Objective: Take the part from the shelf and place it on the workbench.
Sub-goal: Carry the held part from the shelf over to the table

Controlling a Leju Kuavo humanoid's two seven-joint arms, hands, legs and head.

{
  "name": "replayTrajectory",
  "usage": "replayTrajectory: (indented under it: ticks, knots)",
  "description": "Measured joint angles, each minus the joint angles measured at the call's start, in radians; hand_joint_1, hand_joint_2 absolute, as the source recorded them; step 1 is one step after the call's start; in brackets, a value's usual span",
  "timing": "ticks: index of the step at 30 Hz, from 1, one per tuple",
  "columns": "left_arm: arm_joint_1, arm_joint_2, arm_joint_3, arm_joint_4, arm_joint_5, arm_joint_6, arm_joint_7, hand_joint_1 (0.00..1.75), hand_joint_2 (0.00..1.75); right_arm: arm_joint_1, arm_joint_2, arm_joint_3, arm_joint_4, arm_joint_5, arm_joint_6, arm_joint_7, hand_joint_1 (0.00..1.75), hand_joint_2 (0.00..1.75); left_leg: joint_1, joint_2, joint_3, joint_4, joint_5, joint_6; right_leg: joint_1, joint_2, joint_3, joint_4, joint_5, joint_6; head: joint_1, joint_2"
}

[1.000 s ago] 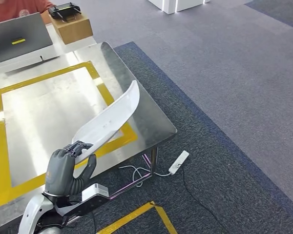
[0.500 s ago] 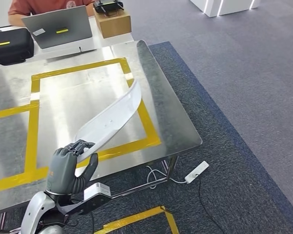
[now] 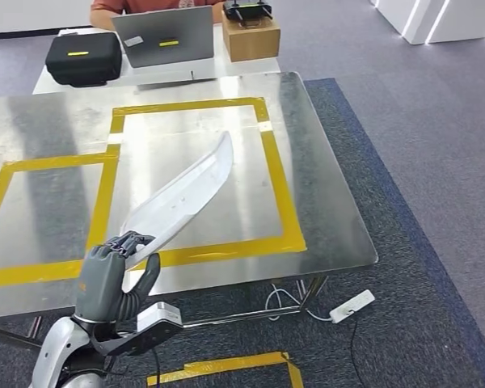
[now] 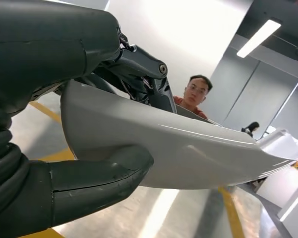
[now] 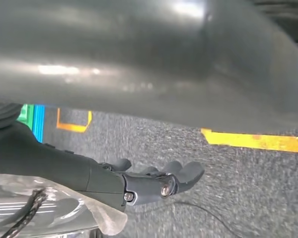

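A long, curved white part point(image 3: 179, 198) slants up and to the right above the steel workbench point(image 3: 326, 202), over the right-hand yellow-taped square point(image 3: 280, 194). My left hand point(image 3: 109, 283) grips its lower end near the bench's front edge. The left wrist view shows the part point(image 4: 185, 153) clamped between the thumb point(image 4: 102, 173) and the dark fingers point(image 4: 140, 62). In the right wrist view my right hand point(image 5: 147, 181) hangs over dark carpet, fingers stretched out with nothing in them.
A person in a red shirt point(image 3: 154, 5) sits behind a laptop point(image 3: 166, 36) at the far side. A black case point(image 3: 84, 56) and a cardboard box point(image 3: 250, 36) stand there too. A power strip point(image 3: 352, 305) and cables lie on the carpet under the bench's right corner.
The camera has swung left, so the whole bench slid to the right in view. The left hand still holds the part the same way.
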Motion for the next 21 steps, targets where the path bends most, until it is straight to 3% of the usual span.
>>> replayTrajectory:
  ticks: [2, 4, 6, 7, 8, 9, 11, 13, 15, 16, 19, 21]
  knots:
    - [-0.001, 0.000, 0.000, 0.000, -0.001, -0.001, 0.000, 1.75, 1.75, -0.001, 0.000, 0.000, 0.000, 0.000, 0.000, 0.000, 0.00, 0.00, 0.005, -0.023, 0.003, -0.008, 0.006, 0.011, -0.003, 0.032, -0.004, 0.027, -0.024, 0.009, 0.003, 0.000]
    - [-0.002, -0.002, 0.000, 0.000, -0.002, -0.002, 0.000, 1.75, 1.75, 0.000, 0.000, 0.001, 0.000, 0.000, 0.000, 0.000, 0.00, 0.00, 0.009, -0.045, 0.004, -0.012, 0.009, 0.018, -0.004, 0.096, -0.057, 0.135, -0.083, 0.015, 0.008, 0.000]
    - [-0.001, -0.003, 0.000, 0.000, -0.002, -0.005, 0.000, 1.75, 1.75, 0.001, 0.000, 0.001, 0.001, 0.000, 0.000, 0.001, 0.00, 0.00, 0.009, -0.070, 0.004, -0.012, 0.009, 0.022, -0.005, 0.121, -0.129, 0.264, -0.127, 0.017, 0.009, 0.000]
    - [-0.001, -0.003, 0.000, 0.000, -0.002, -0.006, 0.000, 1.75, 1.75, 0.002, 0.000, 0.001, 0.001, 0.000, 0.000, 0.001, 0.00, 0.00, 0.009, -0.083, 0.005, -0.011, 0.008, 0.022, -0.005, 0.124, -0.151, 0.288, -0.120, 0.018, 0.009, 0.000]
    - [-0.001, -0.003, 0.000, 0.000, -0.002, -0.007, 0.000, 1.75, 1.75, 0.002, 0.000, 0.001, 0.001, 0.000, 0.000, 0.001, 0.00, 0.00, 0.010, -0.098, 0.006, -0.011, 0.007, 0.021, -0.006, 0.126, -0.155, 0.274, -0.093, 0.018, 0.009, 0.000]
    - [-0.001, -0.003, 0.000, 0.000, -0.002, -0.007, 0.000, 1.75, 1.75, 0.002, 0.000, 0.001, 0.001, 0.000, 0.000, 0.001, 0.00, 0.00, 0.011, -0.113, 0.008, -0.010, 0.006, 0.019, -0.007, 0.133, -0.141, 0.223, -0.051, 0.018, 0.009, 0.000]
    - [-0.001, -0.003, 0.000, 0.000, -0.002, -0.006, 0.000, 1.75, 1.75, 0.002, 0.000, 0.001, 0.002, 0.000, 0.000, 0.001, 0.00, 0.00, 0.011, -0.140, 0.009, -0.004, 0.000, 0.011, -0.016, 0.184, -0.095, 0.089, 0.021, 0.017, 0.009, 0.000]
    - [-0.001, -0.004, 0.000, 0.000, -0.002, -0.006, 0.000, 1.75, 1.75, 0.002, 0.000, 0.001, 0.003, 0.000, 0.002, 0.001, 0.00, 0.00, 0.012, -0.161, 0.003, 0.002, -0.003, -0.001, -0.020, 0.226, -0.070, 0.026, 0.039, 0.011, 0.008, 0.000]
    - [0.003, -0.003, 0.000, 0.000, -0.003, -0.006, 0.000, 1.75, 1.75, 0.000, 0.000, 0.000, 0.004, -0.001, 0.005, -0.002, 0.00, 0.00, 0.016, -0.178, -0.001, -0.001, 0.001, -0.014, -0.015, 0.219, -0.062, 0.023, 0.038, -0.001, 0.007, 0.000]
    - [0.005, -0.003, 0.000, 0.000, -0.003, -0.005, 0.000, 1.75, 1.75, 0.000, 0.000, -0.001, 0.004, -0.003, 0.008, -0.005, 0.00, 0.00, 0.017, -0.184, 0.001, -0.004, 0.004, -0.013, -0.015, 0.214, -0.058, 0.019, 0.041, -0.005, 0.008, 0.000]
    - [0.006, -0.002, 0.000, 0.000, -0.006, -0.007, 0.000, 1.75, 1.75, -0.004, 0.000, -0.004, 0.005, -0.007, 0.026, -0.016, 0.00, 0.00, 0.014, -0.183, 0.008, -0.012, 0.009, 0.020, -0.017, 0.204, -0.053, 0.008, 0.044, -0.006, 0.003, 0.000]
    - [0.006, -0.001, 0.000, 0.001, -0.009, -0.013, 0.001, 1.75, 1.75, -0.009, 0.000, -0.007, 0.006, -0.002, 0.047, -0.021, 0.00, 0.00, 0.014, -0.180, 0.009, -0.014, 0.009, 0.030, -0.013, 0.203, -0.051, 0.008, 0.044, -0.009, 0.001, 0.000]
